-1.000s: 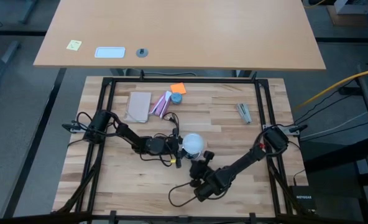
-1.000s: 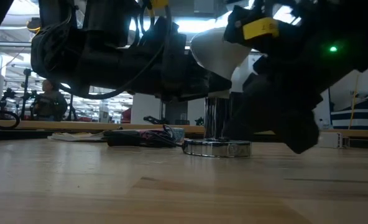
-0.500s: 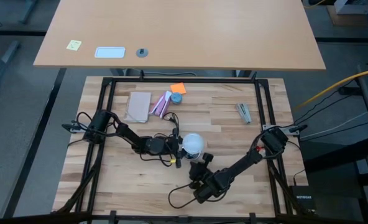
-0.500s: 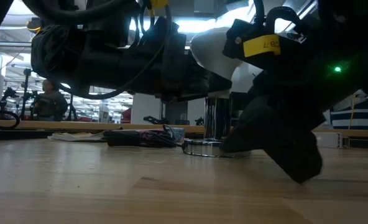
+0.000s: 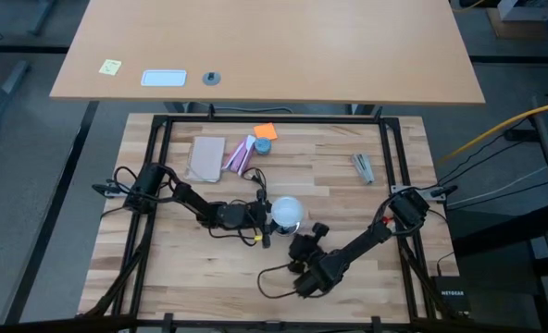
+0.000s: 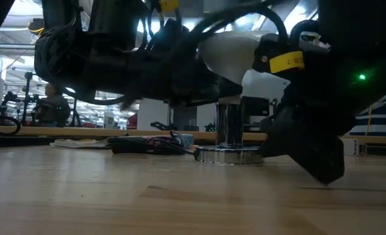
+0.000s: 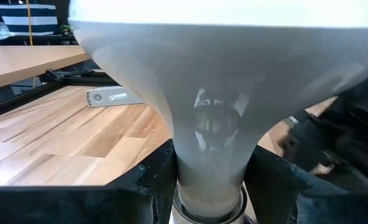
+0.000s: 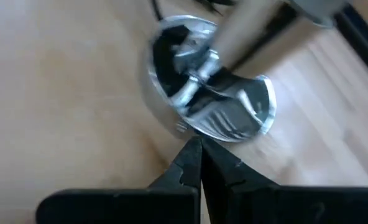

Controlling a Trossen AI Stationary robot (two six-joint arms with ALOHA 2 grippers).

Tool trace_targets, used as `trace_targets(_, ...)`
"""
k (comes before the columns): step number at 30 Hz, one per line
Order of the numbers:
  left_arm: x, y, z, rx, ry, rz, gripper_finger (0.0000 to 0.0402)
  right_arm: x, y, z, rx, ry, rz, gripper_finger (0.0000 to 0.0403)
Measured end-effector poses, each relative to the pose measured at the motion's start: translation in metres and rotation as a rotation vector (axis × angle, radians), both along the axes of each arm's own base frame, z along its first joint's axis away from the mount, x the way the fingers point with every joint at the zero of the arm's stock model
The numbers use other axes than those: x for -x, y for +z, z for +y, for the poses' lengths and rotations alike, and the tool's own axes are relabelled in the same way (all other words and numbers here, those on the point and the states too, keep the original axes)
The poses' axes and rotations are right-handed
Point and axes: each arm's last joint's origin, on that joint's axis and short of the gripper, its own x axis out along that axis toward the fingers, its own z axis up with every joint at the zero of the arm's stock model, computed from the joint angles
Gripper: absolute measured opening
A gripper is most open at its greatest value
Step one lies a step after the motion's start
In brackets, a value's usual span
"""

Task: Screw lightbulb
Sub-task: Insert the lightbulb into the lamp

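The frosted white lightbulb point(image 5: 287, 211) stands globe-up at the table's middle, right over the silvery disc socket point(image 6: 229, 155) and its chrome post point(image 6: 229, 124). The high view hides the socket under the bulb. My left gripper point(image 5: 263, 215) reaches in from the left and is shut on the bulb. My right gripper point(image 5: 304, 246) lies low on the bulb's near-right side, with its fingers shut. Its tips point(image 8: 195, 155) stand at the socket disc point(image 8: 209, 106). My left gripper pinches the bulb's narrow neck point(image 7: 212, 155) between its two fingers point(image 7: 156, 180), just below the cone. The fingers come level from the table's left. The bulb stays upright, globe up, over the socket post. My right gripper's shut tips stand at the disc's rim point(image 8: 193, 134); I cannot tell whether they touch it.
A tan pad point(image 5: 206, 157), a pink-and-white packet point(image 5: 240, 154), an orange piece point(image 5: 266, 130) and a small blue thing point(image 5: 263, 146) lie at the far middle. A grey part point(image 5: 363, 166) lies at the far right. A dark cord point(image 5: 274, 277) loops near my right arm.
My right gripper has sunk lower and gone a little toward the table's right edge beside the socket, tipping as it went. The cord loop near it has shifted. The bulb stays over the socket.
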Motion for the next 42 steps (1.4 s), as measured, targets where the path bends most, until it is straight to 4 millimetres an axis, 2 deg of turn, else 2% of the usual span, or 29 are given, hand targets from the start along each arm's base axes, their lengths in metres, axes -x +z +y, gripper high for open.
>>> trace_targets(10,0.0,0.0,-0.001,0.001,-0.002,0.0,0.0153,0.006,0.004,-0.026,0.13,-0.087,0.093,0.0005)
trace_targets(14,0.0,0.0,-0.001,0.001,-0.003,0.0,0.0153,0.004,0.009,-0.021,0.115,-0.077,0.102,0.0005)
trace_targets(20,0.0,0.0,-0.001,0.002,-0.004,0.0,0.0153,0.005,0.025,0.009,0.072,0.004,0.072,0.0005)
trace_targets(26,0.0,0.0,-0.001,0.002,-0.006,-0.001,0.0153,0.0,0.025,0.03,-0.008,0.081,-0.029,0.0005)
trace_targets(31,0.0,0.0,-0.001,0.002,-0.006,0.0,0.0153,-0.009,0.025,0.034,-0.024,0.139,-0.046,0.0005)
trace_targets(42,0.0,0.0,-0.001,0.002,-0.007,-0.001,0.0153,-0.021,0.004,0.02,-0.029,0.092,-0.007,0.0005)
